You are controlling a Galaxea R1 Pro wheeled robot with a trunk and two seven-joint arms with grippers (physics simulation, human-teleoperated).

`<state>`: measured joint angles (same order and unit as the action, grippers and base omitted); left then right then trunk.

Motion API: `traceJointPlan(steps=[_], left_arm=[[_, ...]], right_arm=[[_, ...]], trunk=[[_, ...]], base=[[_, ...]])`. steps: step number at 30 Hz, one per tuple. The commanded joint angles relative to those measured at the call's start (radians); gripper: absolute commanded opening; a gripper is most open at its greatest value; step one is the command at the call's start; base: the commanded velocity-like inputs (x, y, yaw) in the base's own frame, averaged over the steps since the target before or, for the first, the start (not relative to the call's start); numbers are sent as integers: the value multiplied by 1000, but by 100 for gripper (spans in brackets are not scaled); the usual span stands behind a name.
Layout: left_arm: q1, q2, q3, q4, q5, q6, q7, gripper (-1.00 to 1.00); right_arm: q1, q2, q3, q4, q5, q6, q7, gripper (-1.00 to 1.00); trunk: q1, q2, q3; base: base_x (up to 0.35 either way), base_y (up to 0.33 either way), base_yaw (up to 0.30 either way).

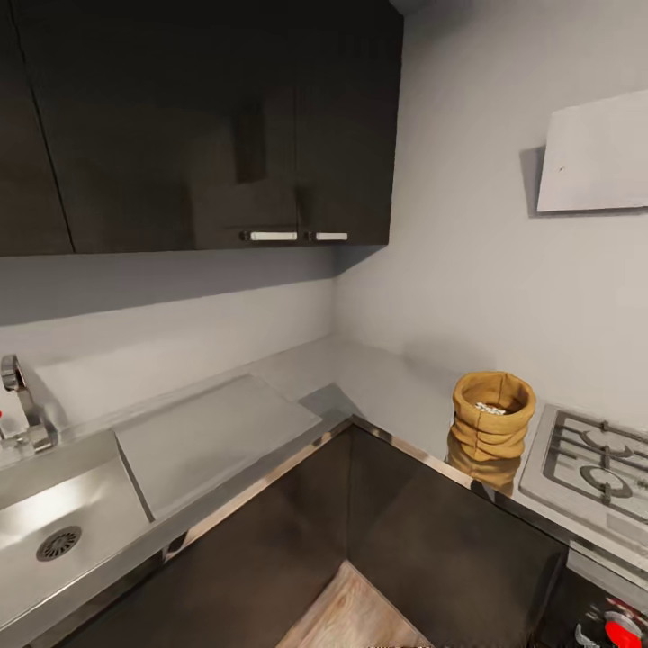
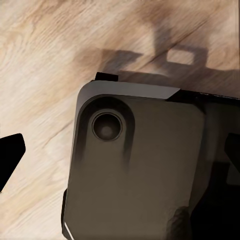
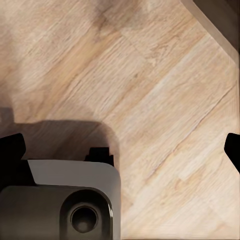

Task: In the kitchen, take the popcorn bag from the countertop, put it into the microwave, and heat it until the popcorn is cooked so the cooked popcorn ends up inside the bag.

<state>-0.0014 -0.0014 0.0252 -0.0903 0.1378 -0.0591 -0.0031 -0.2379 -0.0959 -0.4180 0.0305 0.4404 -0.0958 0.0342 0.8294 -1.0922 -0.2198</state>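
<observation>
The popcorn bag (image 1: pixel 491 425), a small tan paper sack with a rolled rim, stands upright on the grey countertop (image 1: pixel 378 382) by the right wall, just left of the gas hob. Whitish popcorn (image 1: pixel 490 408) bits show inside its mouth. The microwave is out of view. In the left wrist view my left gripper (image 2: pixel 120 157) hangs open over the robot's base and the wood floor, holding nothing. My right gripper (image 3: pixel 122 149) is also open and empty, with its dark fingertips (image 3: pixel 12 146) wide apart above the floor.
The countertop wraps an inside corner with dark cabinet fronts (image 1: pixel 423 531) below. A steel sink (image 1: pixel 63 517) and tap (image 1: pixel 22 405) lie at the left, the steel hob (image 1: pixel 594 468) at the right. Dark wall cabinets (image 1: pixel 207 126) hang overhead, and a white hood (image 1: pixel 594 153) is on the right wall.
</observation>
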Motion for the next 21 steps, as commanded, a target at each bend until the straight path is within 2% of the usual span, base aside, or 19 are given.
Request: traceJointPlan(steps=[1,21], left_arm=[[0,0,2,0,6,-2,0,100],[0,-2,1,-2,4,-2,0,100]], right_arm=[[-1,-1,-8,3,7,-5,2,100],[-1,1,-8,3,8,-5,1,100]], trunk=[[0,-1,-1],[0,-1,-1]], base=[[0,0,-247],[0,0,-247]])
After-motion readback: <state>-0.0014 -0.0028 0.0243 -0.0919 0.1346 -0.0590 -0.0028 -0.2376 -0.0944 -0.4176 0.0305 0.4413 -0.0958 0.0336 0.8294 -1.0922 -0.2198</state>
